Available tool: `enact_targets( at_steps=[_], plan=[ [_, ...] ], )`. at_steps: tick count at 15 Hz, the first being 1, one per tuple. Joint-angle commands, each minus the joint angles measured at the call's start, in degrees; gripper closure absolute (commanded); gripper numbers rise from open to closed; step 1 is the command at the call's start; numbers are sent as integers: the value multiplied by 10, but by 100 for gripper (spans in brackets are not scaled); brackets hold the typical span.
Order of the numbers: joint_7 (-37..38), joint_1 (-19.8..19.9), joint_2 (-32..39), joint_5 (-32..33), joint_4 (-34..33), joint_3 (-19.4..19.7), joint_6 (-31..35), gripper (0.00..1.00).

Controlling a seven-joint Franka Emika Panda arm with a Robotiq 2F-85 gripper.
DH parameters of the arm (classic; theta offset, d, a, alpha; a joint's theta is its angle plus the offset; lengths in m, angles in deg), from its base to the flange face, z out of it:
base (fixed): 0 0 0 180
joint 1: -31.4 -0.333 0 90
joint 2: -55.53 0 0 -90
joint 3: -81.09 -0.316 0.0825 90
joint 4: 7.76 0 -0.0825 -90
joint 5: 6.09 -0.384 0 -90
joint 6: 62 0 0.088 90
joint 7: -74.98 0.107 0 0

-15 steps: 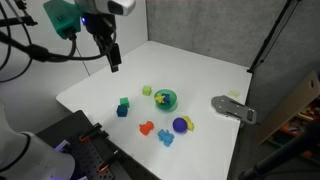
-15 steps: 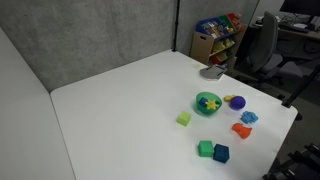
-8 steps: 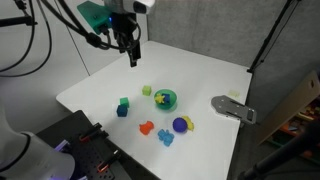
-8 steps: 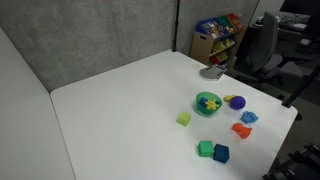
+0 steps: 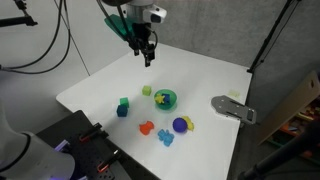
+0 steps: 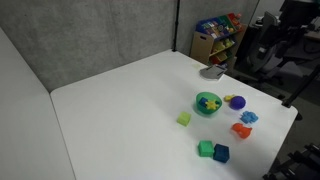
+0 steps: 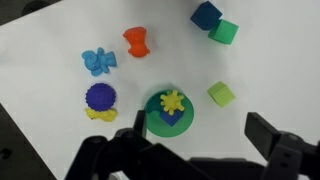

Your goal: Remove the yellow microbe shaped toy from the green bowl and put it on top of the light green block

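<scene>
Arm has swung in across the table over the last second; gripper [image 5: 147,55] now hangs well above the green bowl [image 5: 173,102], jaws spread wide in the wrist view, holding nothing. Yellow microbe shaped toy [image 7: 173,102] still lies inside the bowl; light green block [image 7: 221,94] sits just beside the bowl, top bare. Approach still under way, gripper still high over the table

White rounded arm link [image 5: 152,14] above far edge of desk, smooth glossy shell. Teal-green boxy housing [image 5: 117,22] mounted beside it at wrist. Black matte two-finger gripper [image 5: 148,59] beneath, slim and dark against white desk. Thin black cables [image 5: 67,35] trail in loops beyond desk's left corner. Wrist view: black angular finger links [image 7: 275,140], blocky and blurred, along bottom edge.
</scene>
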Motion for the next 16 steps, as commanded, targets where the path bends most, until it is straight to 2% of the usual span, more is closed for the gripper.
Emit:
enact_targets(
  at_steps=[1,9,16],
  plan=[
    [25,-6,67,12,-46,-14,29,0],
    [54,-26,210,55,-102,-19,97,0],
    [128,-51,342,90,-159,-3,126,0]
  ],
)
